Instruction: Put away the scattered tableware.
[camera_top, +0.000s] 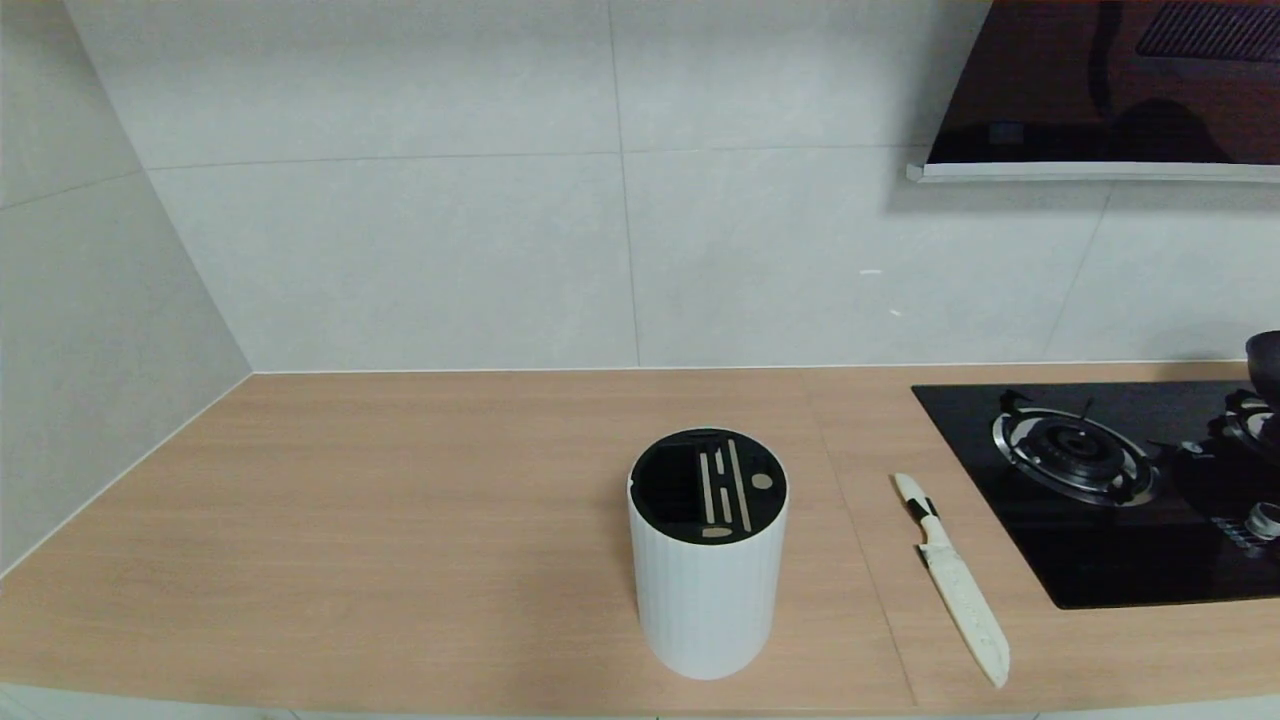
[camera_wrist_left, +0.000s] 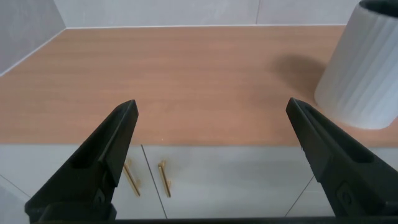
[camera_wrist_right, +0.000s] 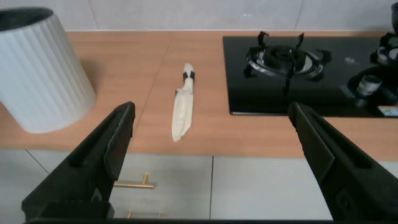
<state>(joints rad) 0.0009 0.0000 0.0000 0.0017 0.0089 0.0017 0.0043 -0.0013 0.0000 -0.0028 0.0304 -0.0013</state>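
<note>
On counter (camera_top: 400, 520): holder (camera_top: 707, 580) upright, abt mid, near front edge. Right of it & apart, knife (camera_top: 950, 575) lies flat, handle toward wall (camera_top: 500, 250), tip toward front edge. Further right, hob (camera_top: 1100, 490) set in counter, near knife; hood (camera_top: 1100, 90) on wall above hob.

Home kitchen, no doubt about it: a long wood-grain counter (camera_top: 400, 540) runs into a corner of big, pale wall tiles (camera_top: 450, 250). Over on the right, a black glass gas hob (camera_top: 1080, 560) sits flush in the counter, its burner (camera_top: 1072, 452) ringed by a pan support, and a dark glossy extractor hood (camera_top: 1100, 90) hangs on the wall above. A white ribbed knife block (camera_top: 708, 590) stands near the front edge, a knife (camera_top: 955, 580) lying beside it. Below the counter, pale cabinet doors (camera_wrist_left: 217, 180) with slim gold handles (camera_wrist_left: 163, 178)
</note>
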